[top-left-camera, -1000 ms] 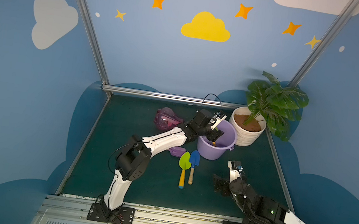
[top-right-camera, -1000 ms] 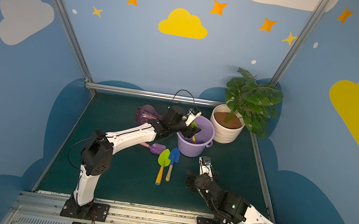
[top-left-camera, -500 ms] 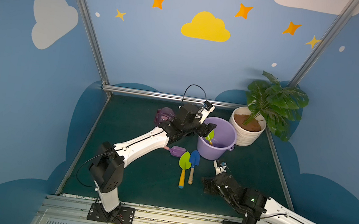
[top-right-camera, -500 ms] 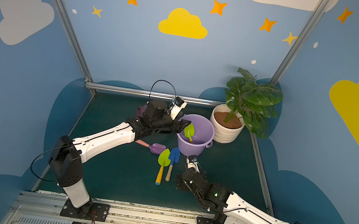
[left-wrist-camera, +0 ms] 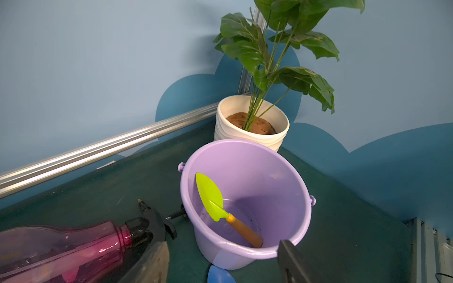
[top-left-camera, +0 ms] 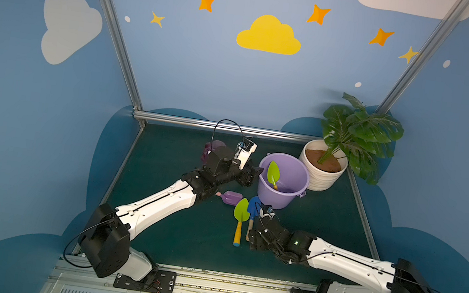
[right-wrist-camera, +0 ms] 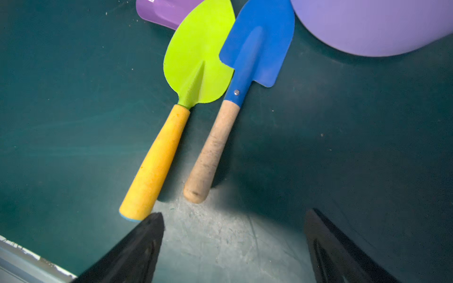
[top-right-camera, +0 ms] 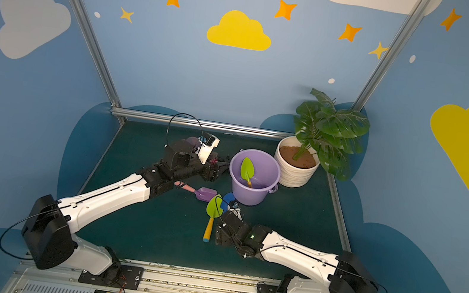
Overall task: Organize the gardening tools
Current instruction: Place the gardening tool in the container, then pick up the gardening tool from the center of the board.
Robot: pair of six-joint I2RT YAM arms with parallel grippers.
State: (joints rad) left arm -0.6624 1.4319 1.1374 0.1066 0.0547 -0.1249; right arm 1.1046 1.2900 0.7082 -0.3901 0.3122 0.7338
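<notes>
Shovels first: one lime-green shovel [top-left-camera: 273, 173] stands handle-down inside the lilac bucket [top-left-camera: 274, 199], blade up against the inner wall. On the tabletop [top-left-camera: 198, 241] just near of the bucket we see a second green shovel [right-wrist-camera: 198, 63] and the blue shovel [right-wrist-camera: 257, 44] side by side, handles pointing to the near edge. From above, the right arm hides part of the blue one. The purple shovel [top-left-camera: 231, 198] sits left of them, its pink handle mostly tucked under the left arm. The pink spray bottle [left-wrist-camera: 61, 247] lies on its side left of the bucket. It's cut off in the left wrist view and barely peeks out behind the arm in both top views. The left jaws are spread and empty by the bucket's left rim. The right jaws are spread too, just short of the two handle ends, pinching nothing.
</notes>
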